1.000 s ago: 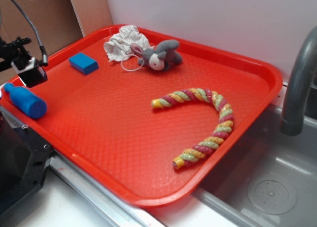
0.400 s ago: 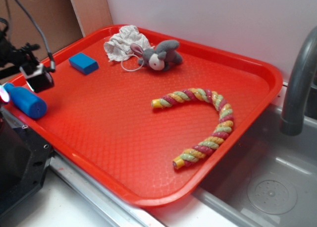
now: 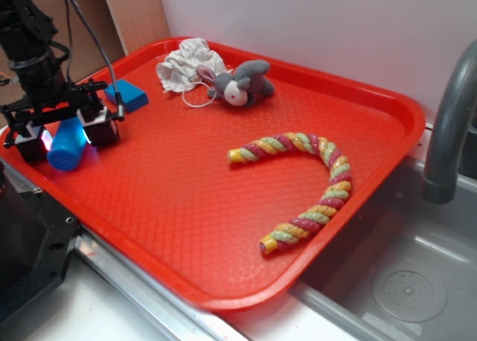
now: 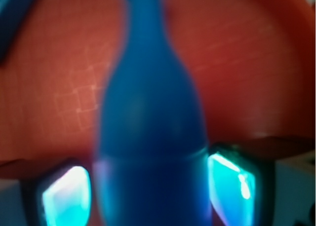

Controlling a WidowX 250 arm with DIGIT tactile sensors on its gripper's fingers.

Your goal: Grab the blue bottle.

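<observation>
On the red tray (image 3: pixel 373 103), near its left edge, I have my gripper (image 3: pixel 65 136) spread wide astride the blue bottle (image 3: pixel 65 146), one finger at each flank. I judge the round body could squirt out on closing. The blue block (image 3: pixel 125 95) lies just behind the bottle, not obstructing.

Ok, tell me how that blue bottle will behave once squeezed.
The blue bottle looks like smooth hard plastic, so it probably won't crush. Lying on its round side between the gripper fingers, it could roll or slip away.
</observation>
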